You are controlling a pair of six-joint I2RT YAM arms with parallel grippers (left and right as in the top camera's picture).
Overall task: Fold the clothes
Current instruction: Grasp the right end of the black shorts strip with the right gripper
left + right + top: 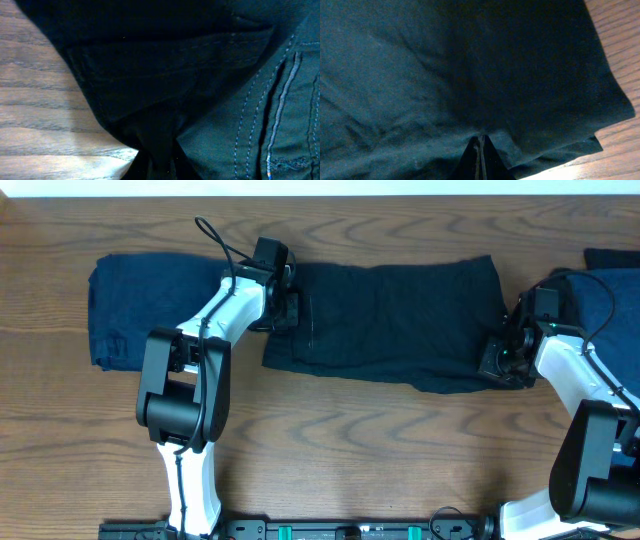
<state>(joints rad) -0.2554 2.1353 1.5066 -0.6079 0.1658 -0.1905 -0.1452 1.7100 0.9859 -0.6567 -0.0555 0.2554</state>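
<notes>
Nearest my lenses, the left end effector (292,310) pinches the black garment (400,320) at its left edge; the right end effector (500,362) is shut, empty, over its lower-right corner.

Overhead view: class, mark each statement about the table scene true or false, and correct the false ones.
1. The left gripper and right gripper sit at opposite ends of the middle garment. True.
2. The middle garment hangs over the table edge. False: it lies wholly on the wood.
3. A navy garment lies to the left of the middle garment. True.
4. The left gripper is open over bare wood. False: it is shut on the middle garment's left edge.
</notes>
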